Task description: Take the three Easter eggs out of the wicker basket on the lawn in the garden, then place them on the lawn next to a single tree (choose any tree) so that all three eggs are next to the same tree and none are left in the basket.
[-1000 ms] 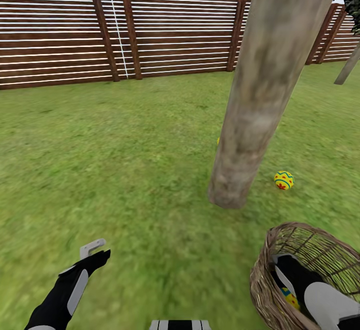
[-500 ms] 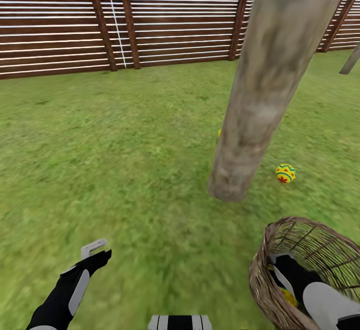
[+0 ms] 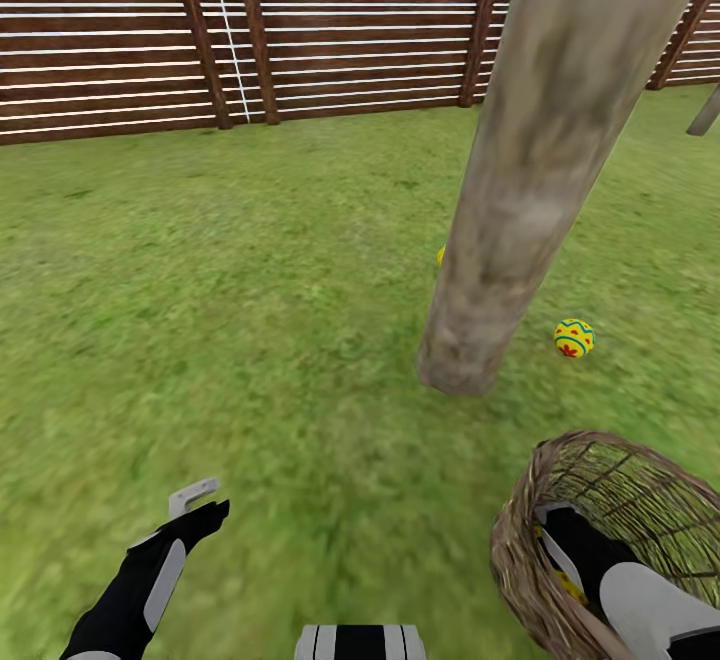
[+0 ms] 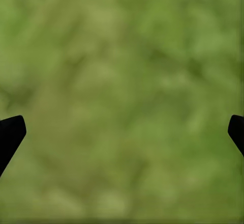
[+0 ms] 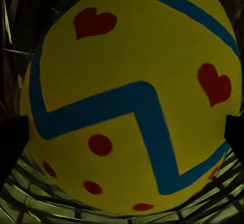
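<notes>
The tree's thick pale trunk [image 3: 470, 320] rises from the lawn [image 3: 250, 320] ahead. One yellow Easter egg [image 3: 574, 337] lies on the grass just right of the trunk's base. A yellow sliver of a second egg [image 3: 440, 256] peeks out from behind the trunk. The wicker basket [image 3: 525, 560] stands at the near right, and my right arm [image 3: 610, 570] reaches down into it. In the right wrist view the third egg [image 5: 127, 96] sits on the basket's woven floor between the spread fingertips [image 5: 10, 142] of my right gripper [image 5: 122, 132]. My left gripper [image 3: 200, 502] hovers open over bare grass.
A brown slatted wooden fence [image 3: 350, 30] closes the lawn at the back. A thin leaning trunk [image 3: 705, 112] shows at the far right. Open grass stretches to the left of the tree.
The head camera has tipped downward a little, so fence, tree and egg sit higher in the picture. My right arm stays in the basket and the left arm has barely moved.
</notes>
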### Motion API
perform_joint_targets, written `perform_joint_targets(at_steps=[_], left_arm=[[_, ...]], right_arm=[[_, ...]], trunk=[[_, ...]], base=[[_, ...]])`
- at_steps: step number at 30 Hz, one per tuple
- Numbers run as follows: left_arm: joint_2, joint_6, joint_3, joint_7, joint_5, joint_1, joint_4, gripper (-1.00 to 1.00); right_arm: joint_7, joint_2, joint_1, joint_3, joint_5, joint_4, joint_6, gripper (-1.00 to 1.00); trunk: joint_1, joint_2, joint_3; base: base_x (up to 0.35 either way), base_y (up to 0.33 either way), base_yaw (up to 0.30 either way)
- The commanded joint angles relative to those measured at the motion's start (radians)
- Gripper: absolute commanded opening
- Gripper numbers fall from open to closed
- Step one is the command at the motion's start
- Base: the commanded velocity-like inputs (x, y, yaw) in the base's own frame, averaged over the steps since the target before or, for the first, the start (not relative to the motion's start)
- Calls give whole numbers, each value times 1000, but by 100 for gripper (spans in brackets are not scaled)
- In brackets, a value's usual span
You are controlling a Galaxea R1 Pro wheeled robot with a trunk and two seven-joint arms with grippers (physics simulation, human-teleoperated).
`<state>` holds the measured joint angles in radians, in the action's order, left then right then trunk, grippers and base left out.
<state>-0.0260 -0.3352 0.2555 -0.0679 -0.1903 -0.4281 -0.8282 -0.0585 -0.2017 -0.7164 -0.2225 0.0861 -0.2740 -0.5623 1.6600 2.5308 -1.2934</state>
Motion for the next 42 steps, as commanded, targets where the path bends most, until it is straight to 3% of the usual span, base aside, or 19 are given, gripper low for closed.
perform_joint_targets(at_steps=[1, 31, 36, 42], left_arm=[[0, -5, -1, -6, -11, 0, -2, 100], [0, -5, -1, -4, -11, 0, -2, 100], [-14, 6, -7, -6, -15, 2, -10, 100], [-12, 31, -1, -7, -17, 2, -29, 100]], right_arm=[[-6, -1, 0, -6, 11, -2, -5, -100], [-6, -2, 0, -6, 11, 6, -6, -100], [-5, -26, 0, -6, 9, 28, 1, -100], [-7, -27, 0, -5, 12, 62, -10, -100]], trunk=[[0, 0, -1], [0, 0, -2], [0, 0, -1], [-1, 0, 6]], base=[[0, 0, 0], [0, 0, 0], [0, 0, 0], [0, 0, 0]])
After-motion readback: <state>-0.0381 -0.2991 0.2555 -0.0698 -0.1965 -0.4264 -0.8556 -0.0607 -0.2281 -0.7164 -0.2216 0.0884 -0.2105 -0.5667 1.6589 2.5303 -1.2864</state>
